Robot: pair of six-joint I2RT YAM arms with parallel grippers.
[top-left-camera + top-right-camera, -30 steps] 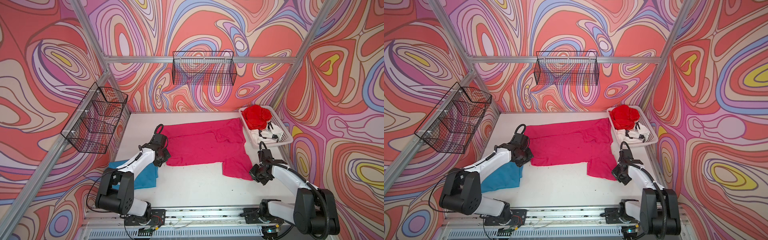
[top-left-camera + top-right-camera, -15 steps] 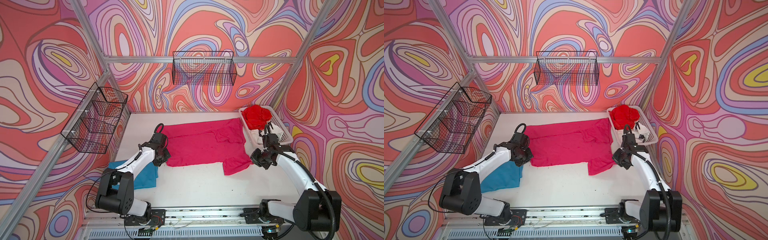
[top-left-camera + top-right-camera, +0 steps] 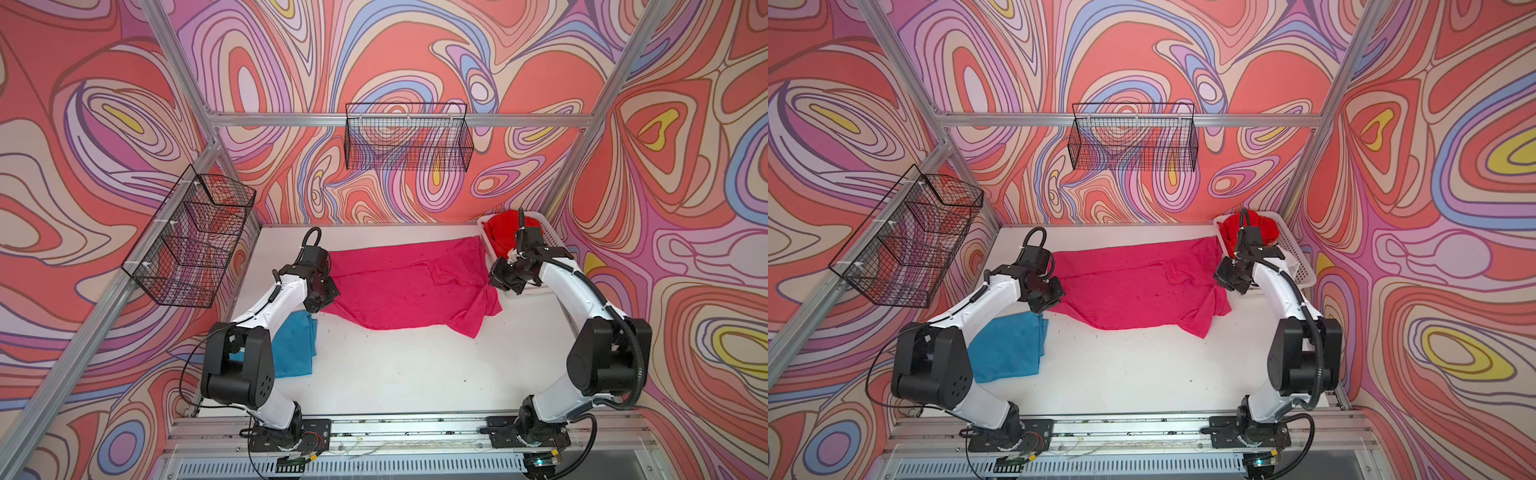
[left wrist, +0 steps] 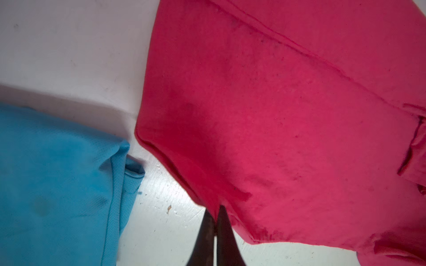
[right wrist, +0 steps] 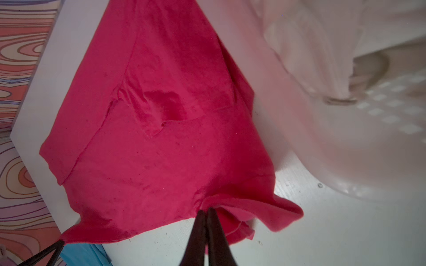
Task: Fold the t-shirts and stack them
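Note:
The magenta-pink t-shirt point(image 3: 407, 286) point(image 3: 1133, 286) lies spread across the back of the white table, with its near edge raised at both ends. My left gripper point(image 3: 322, 297) point(image 4: 215, 210) is shut on its near left corner. My right gripper point(image 3: 500, 282) point(image 5: 206, 211) is shut on a bunched fold at the shirt's right side, next to the basket. The teal-blue t-shirt point(image 3: 295, 349) point(image 4: 53, 184) lies folded at the near left, partly under my left arm. The red t-shirt point(image 3: 505, 235) sits crumpled in the white basket point(image 3: 552, 249). Blurred white cloth point(image 5: 311, 46) lies there too.
A black wire basket point(image 3: 407, 141) hangs on the back wall and a tiered one point(image 3: 191, 241) on the left wall. Patterned walls close in three sides. Both arm bases stand on the rail point(image 3: 415, 428) at the front edge.
My right gripper has moved up and toward the back, carrying the magenta shirt's right side from the near right to beside the basket. My left gripper has moved a little up and toward the back.

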